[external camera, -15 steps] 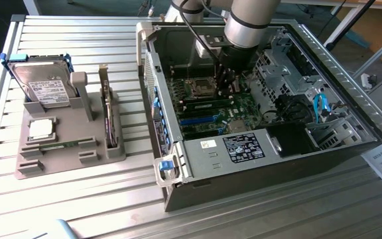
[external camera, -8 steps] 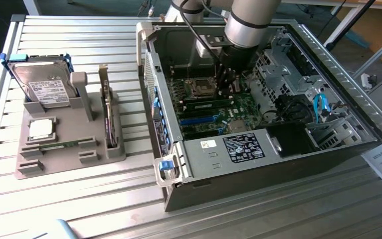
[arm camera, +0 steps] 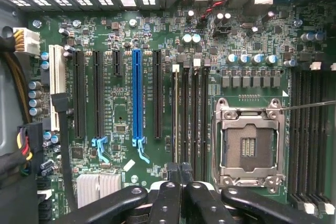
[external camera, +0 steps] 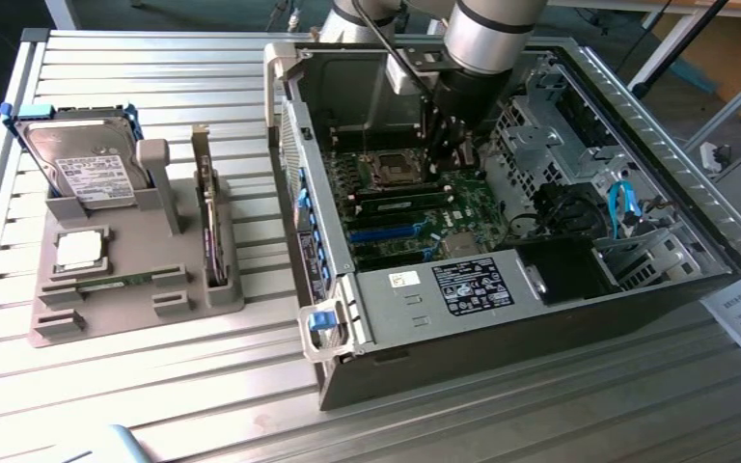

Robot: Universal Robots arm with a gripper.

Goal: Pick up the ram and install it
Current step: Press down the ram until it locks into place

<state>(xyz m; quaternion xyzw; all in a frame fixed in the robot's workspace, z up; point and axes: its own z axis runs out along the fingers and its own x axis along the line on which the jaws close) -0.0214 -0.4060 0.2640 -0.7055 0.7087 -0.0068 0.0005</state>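
Note:
One ram (external camera: pixel 120 282), a thin green stick, lies flat in a slot of the grey holder tray (external camera: pixel 55 328) at the exterior view's left. My arm reaches down into the open computer case (external camera: pixel 403 318), with the gripper (external camera: pixel 454 154) low over the motherboard. In the wrist view the gripper (arm camera: pixel 180 167) hangs above the near ends of the four parallel memory slots (arm camera: pixel 189 119), beside the open processor socket (arm camera: pixel 249 148). Its fingertips are pressed together. I cannot tell whether a second stick is pinched edge-on between them.
The tray also carries a hard drive (external camera: pixel 81 164), a square silver processor chip (external camera: pixel 78 251) and an upright expansion card (external camera: pixel 212 231). Inside the case, drive cages and a blue cable (external camera: pixel 621 207) crowd the exterior view's right. Black cables (arm camera: pixel 63 129) run beside the expansion slots.

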